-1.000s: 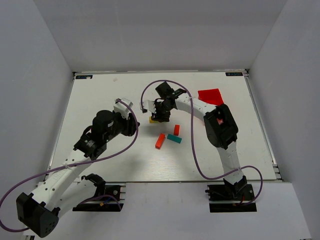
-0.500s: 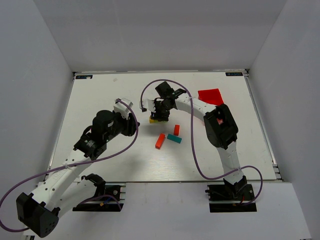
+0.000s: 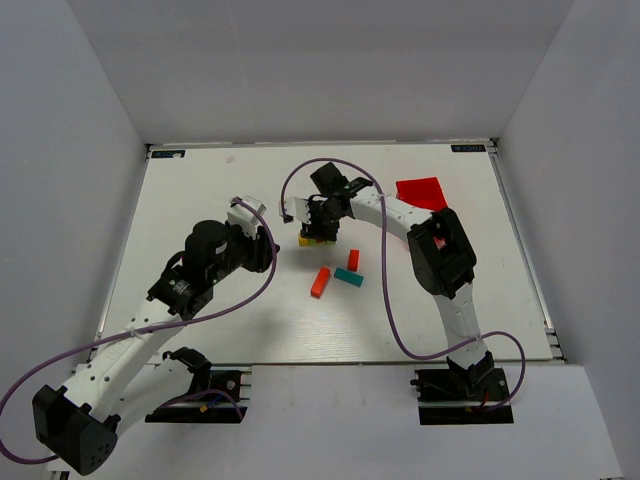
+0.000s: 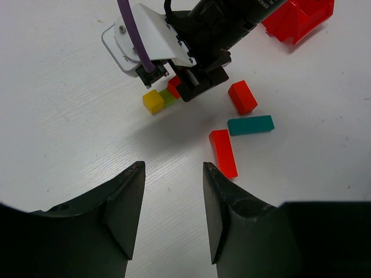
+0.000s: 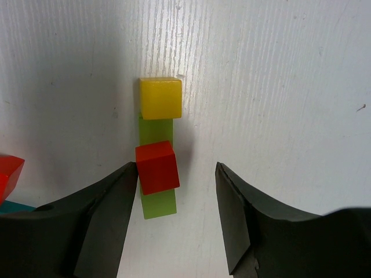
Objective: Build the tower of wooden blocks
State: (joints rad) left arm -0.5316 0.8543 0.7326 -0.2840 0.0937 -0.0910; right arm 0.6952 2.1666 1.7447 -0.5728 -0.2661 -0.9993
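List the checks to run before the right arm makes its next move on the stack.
1. Right fingers open, holding nothing: ok.
2. Red cube rests on green block: ok.
3. Red cube square with green block: not ok, twisted.
4. Yellow cube against green block's end: ok.
5. Teal bar and orange bar lie free: ok.
6. Left fingers open, empty: ok.

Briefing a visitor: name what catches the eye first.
A red cube sits askew on a green block, next to a yellow cube, below the open right gripper. A red block, a teal bar and an orange bar lie loose nearby; a red bin stands farther right.
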